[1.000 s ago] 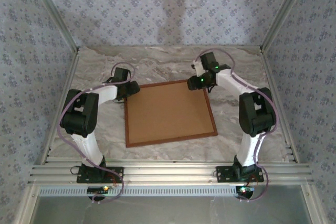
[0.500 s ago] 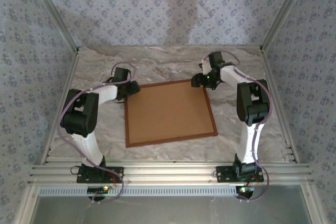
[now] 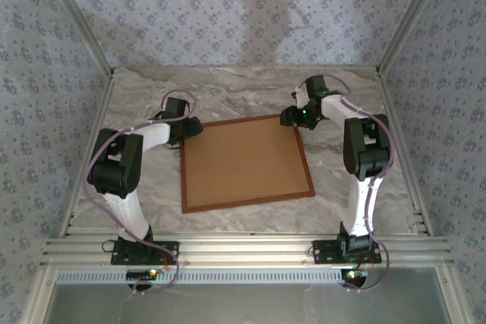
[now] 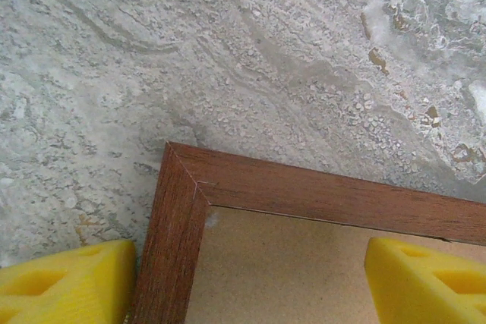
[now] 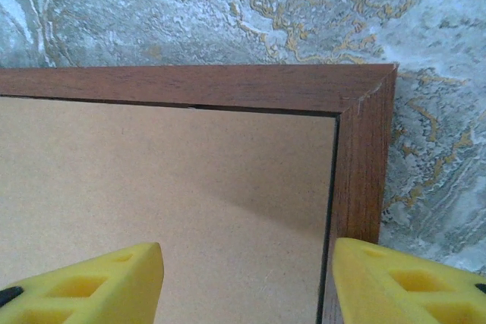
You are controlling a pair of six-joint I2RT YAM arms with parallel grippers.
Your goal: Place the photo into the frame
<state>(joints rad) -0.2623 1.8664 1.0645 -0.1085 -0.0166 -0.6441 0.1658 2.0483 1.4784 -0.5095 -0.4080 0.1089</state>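
**Item 1, left claw** (image 4: 243, 284). Its yellow fingers (image 4: 61, 278) are set wide apart and clamp nothing. It hangs over the far-left corner of the frame (image 4: 304, 195). One finger lies outside the left rail and the other lies over the backing board (image 4: 288, 263). Whether either finger touches the wood cannot be told.

**Item 2, right claw** (image 5: 247, 286). The fingers are likewise apart and nothing is gripped. It is stationed over the frame's far-right corner. One finger is above the backing board and the other is over the right rail. Contact cannot be told.

**Item 3, frame.** Thin reddish-brown wood, lying flat about the middle of the bench (image 3: 250, 92). It is turned slightly, so its near-right corner reaches toward the bench's right edge. Mitre joints are visible at both far corners. The backing board sits inside the rails, plain brown side up. In the right wrist view a thin dark seam runs along the far and right rails.

**Item 4, bench.** The top is grey and marbled.
- A bare band lies between the frame's far rail and the far edge.
- Wider bands run along the left and right edges, where the two arms lean in beside the side rails.
- A short band separates the frame's near rail from the aluminium rails (image 3: 243, 252) at the near edge, which carry both arm bases.

**Item 5, enclosure.** Patterned wall panels (image 3: 228, 13) rise from the far, left and right edges. Aluminium posts (image 3: 406, 17) stand at the far corners.
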